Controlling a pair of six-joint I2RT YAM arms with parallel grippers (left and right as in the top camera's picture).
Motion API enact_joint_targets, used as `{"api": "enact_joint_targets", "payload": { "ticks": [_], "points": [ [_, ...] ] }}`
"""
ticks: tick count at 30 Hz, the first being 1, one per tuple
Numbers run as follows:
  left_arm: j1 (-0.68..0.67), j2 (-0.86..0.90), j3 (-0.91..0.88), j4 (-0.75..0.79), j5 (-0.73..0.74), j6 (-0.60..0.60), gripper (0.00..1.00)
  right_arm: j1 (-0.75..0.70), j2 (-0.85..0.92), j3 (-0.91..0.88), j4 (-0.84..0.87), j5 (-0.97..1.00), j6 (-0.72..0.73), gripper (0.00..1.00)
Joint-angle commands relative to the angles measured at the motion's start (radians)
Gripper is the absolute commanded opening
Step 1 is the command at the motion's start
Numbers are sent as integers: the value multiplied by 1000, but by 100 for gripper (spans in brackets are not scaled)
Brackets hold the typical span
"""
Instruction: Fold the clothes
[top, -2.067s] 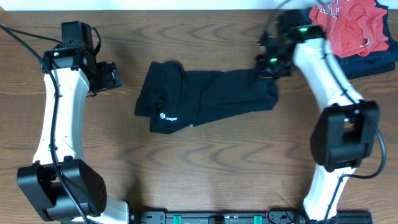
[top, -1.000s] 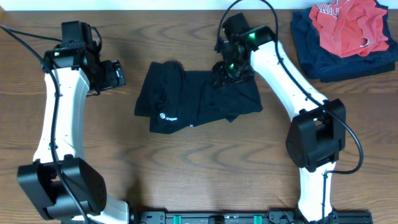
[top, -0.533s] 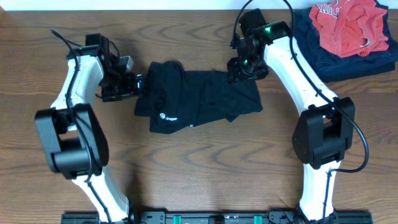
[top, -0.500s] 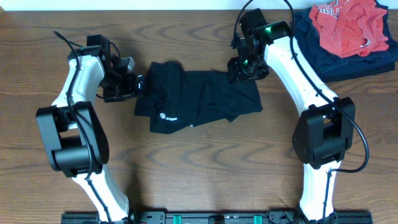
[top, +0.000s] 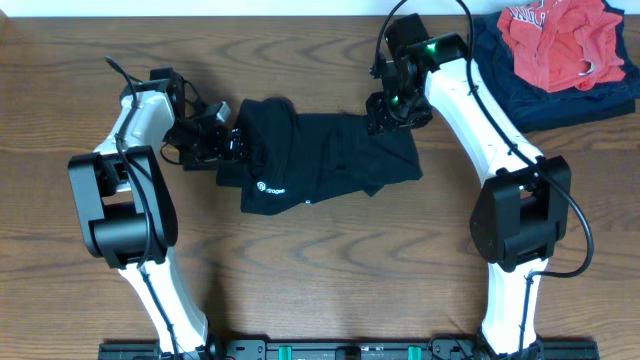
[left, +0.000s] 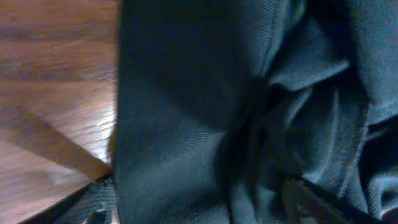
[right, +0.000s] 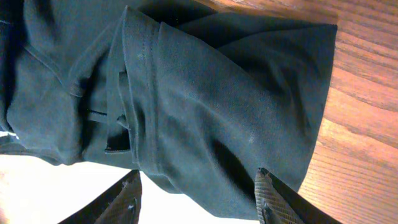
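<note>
A brown wood-grain desk (top: 320, 290) fills the overhead view. A thin white strip (top: 250, 6) runs along its far edge.

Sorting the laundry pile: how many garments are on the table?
3. The black trousers lie in the middle of the table; the red garment sits at the far right corner atop the navy garment. More may be hidden beneath.

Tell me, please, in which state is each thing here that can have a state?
black garment, partly folded, bunched at one end
left gripper, open, cloth between its fingers
right gripper, open, over the garment's other end
red garment, crumpled, on the navy garment
navy garment, folded, under the red one
</note>
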Motion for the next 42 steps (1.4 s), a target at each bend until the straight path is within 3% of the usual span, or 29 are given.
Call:
{"api": "enact_joint_targets", "payload": {
  "ticks": [1, 3, 7, 15, 19, 21, 22, 36, 37, 39, 41, 42],
  "points": [
    [1, 29, -26, -2, 54, 43, 65, -3, -24, 18, 0, 3, -14, 56],
    [1, 29, -32, -8, 54, 42, 38, -3, -24, 18, 1, 3, -14, 56],
    [2, 29, -36, -25, 53, 43, 6, -3, -24, 18, 0, 3, -14, 56],
    [76, -30, -34, -42, 26, 5, 6, 0, -24, 17, 21, -9, -11, 46],
    [134, -133, -34, -44, 7, -29, 6, 6, -21, 8, 73, -9, 35, 22],
    [154, -192, -34, -43, 0, -39, 6, 8, -21, -10, 107, -9, 65, 4],
    [161, -219, -34, -43, 1, -41, 6, 9, -21, -22, 121, -9, 79, 1],
    [167, -297, -35, -89, 0, -36, 7, 10, -21, -148, 191, -74, 86, 1],
    [167, -291, -35, -89, 1, -30, 13, 9, -21, -150, 193, -82, 77, 1],
    [167, -274, -35, -85, 1, -16, 37, 8, -21, -150, 195, -87, 68, 4],
    [165, -253, -35, -77, 1, -13, 59, 7, -22, -149, 191, -88, 56, 14],
    [162, -243, -35, -74, 1, 2, 64, 6, -22, -149, 189, -87, 50, 19]
  ]
}}
